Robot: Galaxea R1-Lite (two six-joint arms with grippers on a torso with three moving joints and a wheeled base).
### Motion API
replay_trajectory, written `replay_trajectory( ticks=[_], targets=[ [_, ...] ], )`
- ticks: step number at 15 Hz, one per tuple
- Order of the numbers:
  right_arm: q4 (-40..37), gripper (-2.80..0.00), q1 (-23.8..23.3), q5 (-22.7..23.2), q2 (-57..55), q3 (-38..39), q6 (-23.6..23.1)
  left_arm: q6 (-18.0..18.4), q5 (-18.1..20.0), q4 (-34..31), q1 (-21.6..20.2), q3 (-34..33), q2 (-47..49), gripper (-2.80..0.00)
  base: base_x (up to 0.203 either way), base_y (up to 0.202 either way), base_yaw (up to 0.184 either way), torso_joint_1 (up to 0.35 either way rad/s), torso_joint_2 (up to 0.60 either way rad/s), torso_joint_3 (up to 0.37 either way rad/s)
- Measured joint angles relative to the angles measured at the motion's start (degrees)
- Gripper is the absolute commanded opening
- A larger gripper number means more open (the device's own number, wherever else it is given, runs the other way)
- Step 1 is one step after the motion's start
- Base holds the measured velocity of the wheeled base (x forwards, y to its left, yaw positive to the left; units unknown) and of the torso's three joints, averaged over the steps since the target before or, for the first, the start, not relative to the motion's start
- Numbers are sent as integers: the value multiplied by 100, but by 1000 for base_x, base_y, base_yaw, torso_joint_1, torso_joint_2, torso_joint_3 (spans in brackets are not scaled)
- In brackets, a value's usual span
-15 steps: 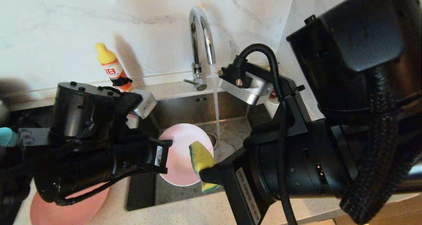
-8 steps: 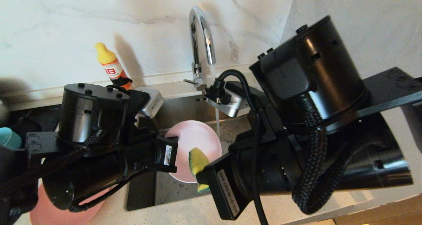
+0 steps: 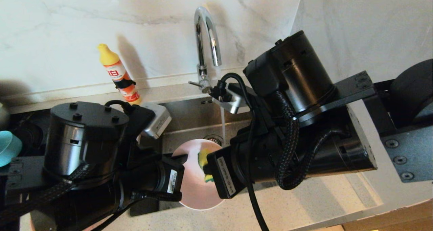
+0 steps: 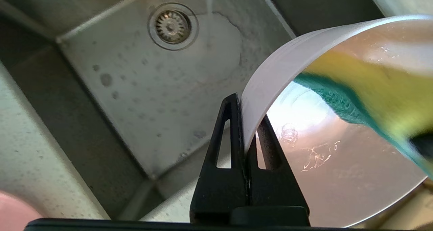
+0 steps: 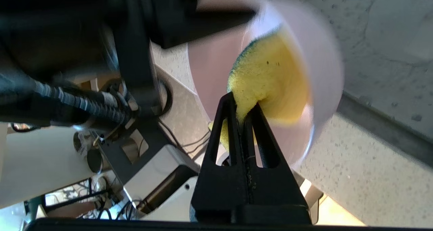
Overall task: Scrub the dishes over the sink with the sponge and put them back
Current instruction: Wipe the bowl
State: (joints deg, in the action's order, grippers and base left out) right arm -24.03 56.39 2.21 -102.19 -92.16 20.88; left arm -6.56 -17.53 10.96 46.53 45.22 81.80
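The sink (image 3: 189, 121) fills the middle of the head view, its tap (image 3: 206, 38) running so rinse water falls to the drain. Lower centre, the pale pink-white bowl (image 3: 198, 187) is tilted over the basin's near edge, presumably so it drips inside. The left gripper (image 4: 244, 122) is clamped on its rim. The right gripper (image 5: 242, 109) pinches the sponge (image 3: 204, 161), green face pressed into the bowl, scrubbing it seems. The bottle (image 3: 118, 73), upper left, carries red characters I cannot read; stickers on the arms are too small.
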Motion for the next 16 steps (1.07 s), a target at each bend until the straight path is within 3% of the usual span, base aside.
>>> replay_trajectory(
  ticks=[9, 16],
  targets=[
    [-195, -280, 27, -32, -216, -534, 0, -15, -35, 11, 145, -128, -80, -280, 0, 0, 0, 0, 0, 0],
    [-299, -280, -108, -53, 111, -84, -7, -71, -110, 20, 137, -300, -86, -280, 0, 0, 0, 0, 0, 0]
  ],
)
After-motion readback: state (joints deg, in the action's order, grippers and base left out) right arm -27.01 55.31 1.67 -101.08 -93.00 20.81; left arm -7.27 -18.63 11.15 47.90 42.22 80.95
